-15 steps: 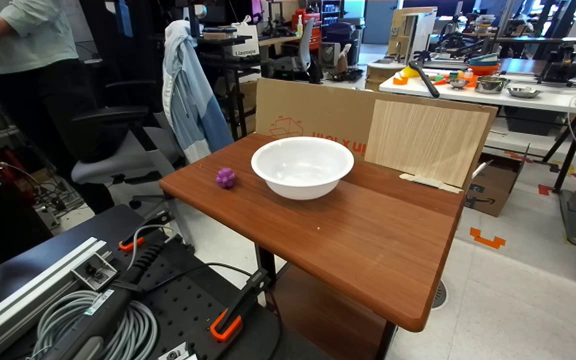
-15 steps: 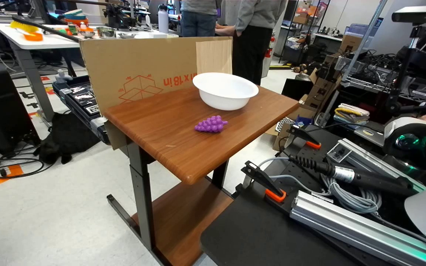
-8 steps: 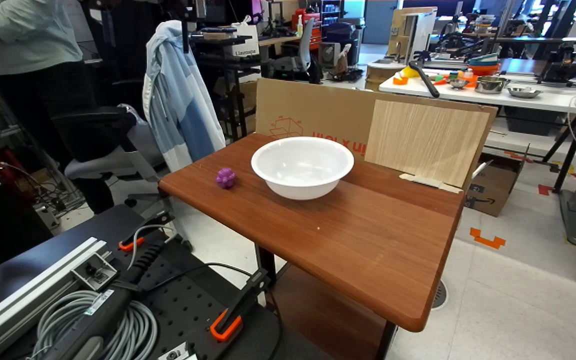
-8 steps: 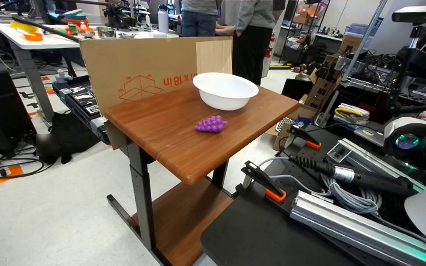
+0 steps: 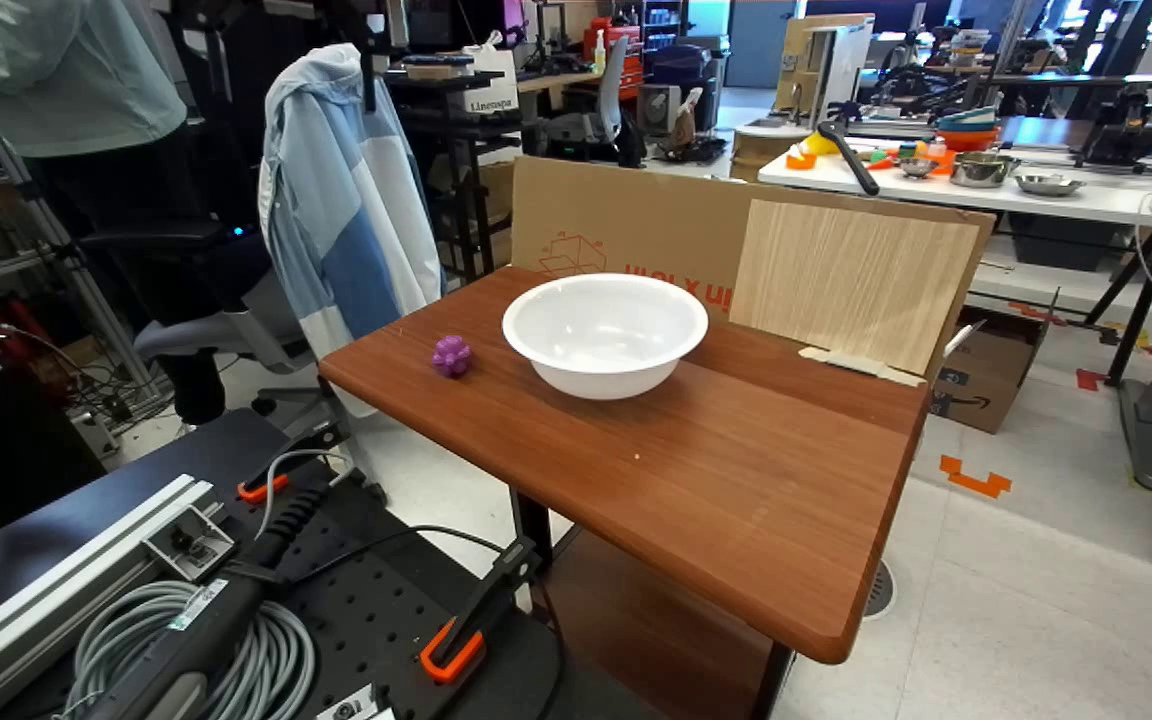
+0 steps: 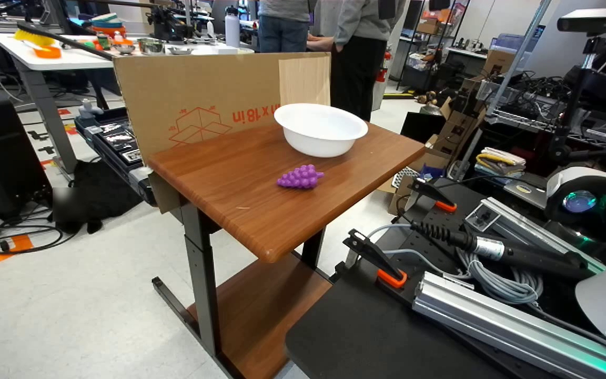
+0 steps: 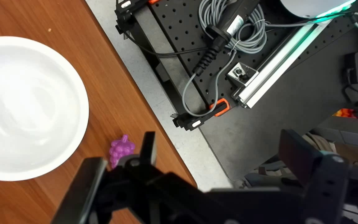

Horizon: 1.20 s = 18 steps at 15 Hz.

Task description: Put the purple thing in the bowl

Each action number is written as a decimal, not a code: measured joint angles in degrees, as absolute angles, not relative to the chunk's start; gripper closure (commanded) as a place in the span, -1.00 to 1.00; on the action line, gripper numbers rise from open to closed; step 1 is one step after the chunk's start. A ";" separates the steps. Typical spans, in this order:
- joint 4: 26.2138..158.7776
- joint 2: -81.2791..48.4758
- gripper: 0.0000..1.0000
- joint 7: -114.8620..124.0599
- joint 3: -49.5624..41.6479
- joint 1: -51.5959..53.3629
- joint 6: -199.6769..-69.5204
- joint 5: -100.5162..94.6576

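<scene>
The purple thing (image 5: 451, 356) is a knobbly toy bunch of grapes lying on the brown table. It also shows in another exterior view (image 6: 300, 177) and in the wrist view (image 7: 120, 150), partly hidden there by my gripper. The white bowl (image 5: 601, 383) stands upright beside it, apart, with nothing inside; it also shows in an exterior view (image 6: 324, 145) and the wrist view (image 7: 42, 81). My gripper (image 7: 224, 147) is open with nothing between its fingers. In the wrist view, the table edge and floor show between them. Its dark fingertips show at the top edge in both exterior views, high above the table.
The brown table (image 5: 736, 470) has a cardboard panel (image 5: 636, 200) along its back, with a pale wood board (image 5: 851, 280) against it. The black base (image 6: 345, 326) with clamps (image 6: 374, 258) and coiled cable (image 6: 503, 284) stands beside it. A chair with a jacket (image 5: 346, 220) is near.
My gripper's fingertips have come lower into the top of both exterior views. The person and the chair with the jacket have shifted. The purple thing and the bowl have not moved.
</scene>
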<state>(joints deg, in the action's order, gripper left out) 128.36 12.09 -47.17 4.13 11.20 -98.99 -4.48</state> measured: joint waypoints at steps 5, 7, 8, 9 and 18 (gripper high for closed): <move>128.81 9.00 -0.79 -45.49 3.97 10.50 -108.17 -3.89; 128.51 5.22 -0.94 -44.02 3.68 9.53 -112.01 -3.94; 128.10 2.83 -1.00 -42.92 3.61 8.91 -113.65 -4.03; 127.50 0.33 -1.00 -41.83 3.56 8.35 -114.74 -4.10; 114.83 -20.90 -1.00 -31.37 4.17 6.52 -115.97 -5.52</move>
<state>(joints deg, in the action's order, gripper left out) 114.83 -20.90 -31.37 4.17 6.52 -115.97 -5.52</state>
